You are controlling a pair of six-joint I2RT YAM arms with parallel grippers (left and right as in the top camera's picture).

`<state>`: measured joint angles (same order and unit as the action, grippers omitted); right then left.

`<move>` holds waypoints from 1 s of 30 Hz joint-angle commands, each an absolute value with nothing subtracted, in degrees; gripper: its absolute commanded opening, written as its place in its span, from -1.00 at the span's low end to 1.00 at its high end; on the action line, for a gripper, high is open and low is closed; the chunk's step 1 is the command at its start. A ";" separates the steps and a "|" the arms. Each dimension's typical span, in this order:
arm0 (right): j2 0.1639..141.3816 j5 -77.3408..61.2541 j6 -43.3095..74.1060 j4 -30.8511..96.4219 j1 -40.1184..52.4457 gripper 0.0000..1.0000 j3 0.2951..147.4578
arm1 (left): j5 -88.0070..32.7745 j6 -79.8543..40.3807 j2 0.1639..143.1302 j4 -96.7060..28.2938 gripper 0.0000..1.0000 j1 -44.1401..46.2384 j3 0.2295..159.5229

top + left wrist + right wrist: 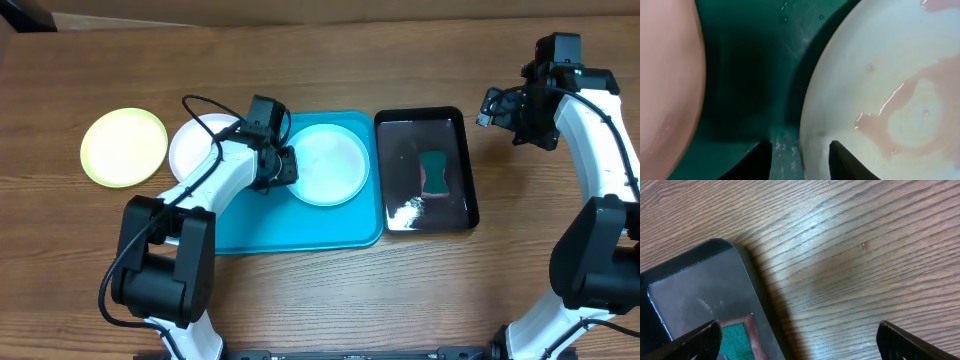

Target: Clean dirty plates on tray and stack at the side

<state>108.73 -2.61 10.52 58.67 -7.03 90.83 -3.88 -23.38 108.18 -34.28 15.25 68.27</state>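
Observation:
The pale blue plate (328, 165) lies on the turquoise tray (300, 232); in the left wrist view this plate (880, 75) carries a wet pinkish smear. My left gripper (283, 165) is low at its left rim, open. Its jaws (801, 161) straddle the rim, one finger over the tray floor (750, 75) and the other over the plate, with nothing clamped. The white plate (198, 148) lies partly on the tray's left end, and the yellow-green plate (123, 147) lies on the table left of that. My right gripper (497, 106) hangs wide open over bare wood (800, 345).
A glossy black tray (462, 165) sits right of the turquoise one, holding a green sponge (435, 172). Its corner (715, 280) and the sponge (735, 340) show in the right wrist view. Wooden table all around.

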 commanded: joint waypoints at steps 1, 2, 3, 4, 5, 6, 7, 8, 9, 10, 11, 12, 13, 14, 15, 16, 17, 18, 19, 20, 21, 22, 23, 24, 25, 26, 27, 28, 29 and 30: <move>108.40 -2.66 10.66 58.57 -6.76 1.00 91.09 | -4.64 -23.18 108.66 -31.99 -0.23 15.16 66.35; 108.40 -2.66 10.66 58.57 -6.76 1.00 91.09 | -4.64 -23.18 108.66 -31.57 -0.24 15.16 66.15; 108.40 -2.66 10.66 58.57 -6.76 1.00 91.09 | -4.62 -23.18 108.66 -31.27 -0.25 15.14 66.00; 108.40 -2.66 10.66 58.57 -6.76 1.00 91.09 | -4.60 -23.18 108.66 -31.24 -0.28 15.16 65.98; 108.40 -2.66 10.66 58.57 -6.76 1.00 91.09 | -4.60 -23.18 108.66 -31.24 -0.30 15.16 65.95; 108.40 -2.66 10.66 58.57 -6.76 1.00 91.09 | -4.60 -23.18 108.66 -31.20 -0.30 15.16 65.87; 108.40 -2.66 10.66 58.57 -6.76 1.00 91.09 | -4.60 -23.40 108.66 -31.18 -0.32 15.20 65.73; 108.40 -2.66 10.66 58.57 -6.76 1.00 91.09 | -4.56 -23.70 108.71 -31.16 -0.34 15.31 65.63; 108.40 -2.66 10.66 58.57 -6.76 1.00 91.09 | -4.51 -23.99 108.88 -31.07 -0.35 15.44 65.60; 108.40 -2.66 10.66 58.57 -6.76 1.00 91.09 | -4.54 -24.01 109.08 -30.85 -0.37 15.57 65.60; 108.40 -2.66 10.66 58.57 -6.76 1.00 91.09 | -4.54 -24.05 109.27 -30.74 -0.40 15.66 65.60; 108.40 -2.66 10.66 58.57 -6.76 1.00 91.09 | -4.54 -24.05 109.40 -30.59 -0.46 15.77 65.60; 108.40 -2.66 10.66 58.57 -6.76 1.00 91.09 | -4.51 -24.29 109.54 -30.59 -0.51 15.84 65.60; 108.40 -2.66 10.66 58.57 -6.76 1.00 91.09 | -4.56 -24.51 109.62 -30.59 -0.55 15.84 65.60; 108.40 -2.66 10.66 58.57 -6.76 1.00 91.09 | -4.73 -24.67 109.73 -30.61 -0.66 15.84 65.60; 108.40 -2.66 10.66 58.57 -6.76 1.00 91.09 | -4.91 -24.64 109.82 -30.65 -0.79 15.84 65.60; 108.40 -2.66 10.66 58.57 -6.76 1.00 91.09 | -5.21 -24.62 109.84 -30.83 -0.92 15.81 65.60; 108.40 -2.66 10.66 58.57 -6.76 1.00 91.09 | -5.28 -24.62 109.82 -30.98 -0.92 15.79 65.63; 108.40 -2.66 10.66 58.57 -6.76 1.00 91.09 | -5.56 -24.58 109.80 -31.18 -0.92 15.73 65.78; 108.40 -2.66 10.66 58.57 -6.76 1.00 91.09 | -5.72 -24.43 109.73 -31.48 -0.92 15.51 66.11; 108.40 -2.66 10.66 58.57 -6.76 1.00 91.09 | -6.09 -24.43 109.73 -31.99 -0.92 15.22 66.63; 108.40 -2.66 10.66 58.57 -6.76 1.00 91.09 | -6.61 -24.40 109.71 -32.91 -0.92 14.79 67.46; 108.40 -2.66 10.66 58.57 -6.76 1.00 91.09 | -7.22 -24.38 109.71 -33.82 -0.92 14.39 68.34; 108.40 -2.66 10.66 58.57 -6.76 1.00 91.09 | -7.64 -24.38 109.71 -34.59 -0.92 14.06 69.08; 108.40 -2.66 10.66 58.57 -6.76 1.00 91.09 | -8.47 -24.38 109.71 -35.86 -0.92 13.54 70.26; 108.40 -2.66 10.66 58.57 -6.76 1.00 91.09 | -9.34 -24.29 109.71 -36.88 -0.92 12.99 71.29; 108.40 -2.66 10.66 58.57 -6.76 1.00 91.09 | -10.96 -23.92 109.71 -38.02 -0.92 12.25 72.51; 108.40 -2.66 10.66 58.57 -6.76 1.00 91.09 | -12.34 -23.40 109.71 -38.68 -0.92 11.70 73.30; 108.40 -2.66 10.66 58.57 -6.76 1.00 91.09 | -14.15 -22.41 109.71 -39.29 -0.92 11.07 74.26; 108.40 -2.66 10.66 58.57 -6.76 1.00 91.09 | -15.57 -21.67 109.71 -39.92 -0.92 10.50 75.11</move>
<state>108.73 -2.57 10.50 58.70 -7.03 90.83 -10.31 -24.12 109.06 -39.07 12.45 71.48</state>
